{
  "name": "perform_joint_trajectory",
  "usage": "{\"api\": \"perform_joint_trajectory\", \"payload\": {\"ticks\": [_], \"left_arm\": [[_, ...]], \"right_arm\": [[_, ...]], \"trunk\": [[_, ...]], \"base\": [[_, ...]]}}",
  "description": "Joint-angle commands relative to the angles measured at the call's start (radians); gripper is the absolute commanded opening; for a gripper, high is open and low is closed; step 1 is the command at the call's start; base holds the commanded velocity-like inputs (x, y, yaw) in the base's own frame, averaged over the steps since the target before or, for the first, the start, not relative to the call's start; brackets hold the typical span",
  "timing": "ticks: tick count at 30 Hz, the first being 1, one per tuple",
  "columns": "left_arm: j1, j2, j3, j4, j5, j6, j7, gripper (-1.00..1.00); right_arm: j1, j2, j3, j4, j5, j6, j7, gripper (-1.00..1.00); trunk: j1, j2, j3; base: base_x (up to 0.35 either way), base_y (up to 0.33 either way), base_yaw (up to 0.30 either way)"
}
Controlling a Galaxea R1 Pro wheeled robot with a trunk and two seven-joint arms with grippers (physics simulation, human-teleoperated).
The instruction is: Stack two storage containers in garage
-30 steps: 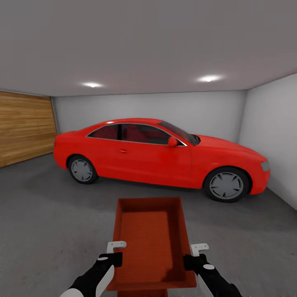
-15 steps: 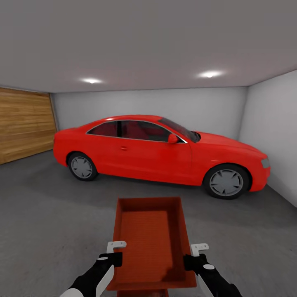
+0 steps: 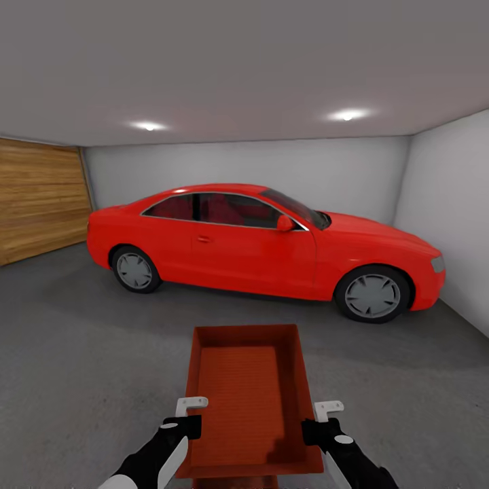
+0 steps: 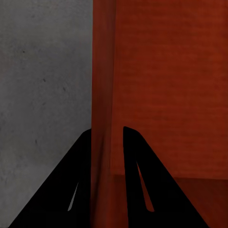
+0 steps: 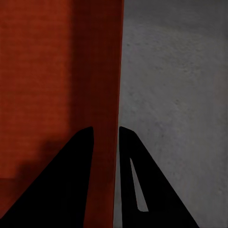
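Left tool [image 3: 192,414] and right tool [image 3: 319,419] each pinch a side wall of an orange-red storage container [image 3: 247,394], held between them above the grey garage floor [image 3: 75,353], with a red two-door car [image 3: 265,248] parked well ahead of both.

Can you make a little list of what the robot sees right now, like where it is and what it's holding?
room: garage, grey floor
held: bin, open top
left claw: shut on the bin's left wall
right claw: shut on the bin's right wall
ahead: red car
far left: plank door
lights: two ceiling spots on
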Motion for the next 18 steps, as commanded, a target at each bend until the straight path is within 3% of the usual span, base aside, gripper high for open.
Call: {"api": "perform_joint_trajectory", "payload": {"ticks": [1,18], "left_arm": [[-0.001,-0.078,0.003,-0.024,-0.015,0.006,0.011,-1.0],[0.0,-0.078,0.003,-0.024,-0.015,0.006,0.007,-1.0]], "right_arm": [[0.001,0.064,-0.003,0.001,0.001,0.006,-0.002,-1.0],[0.001,0.064,-0.003,0.001,0.001,0.006,-0.002,-1.0]], "trunk": [[0.0,-0.001,-0.002],[0.0,-0.001,-0.03]], "base": [[0.0,0.0,0.0],[0.0,0.0,0.0]]}}
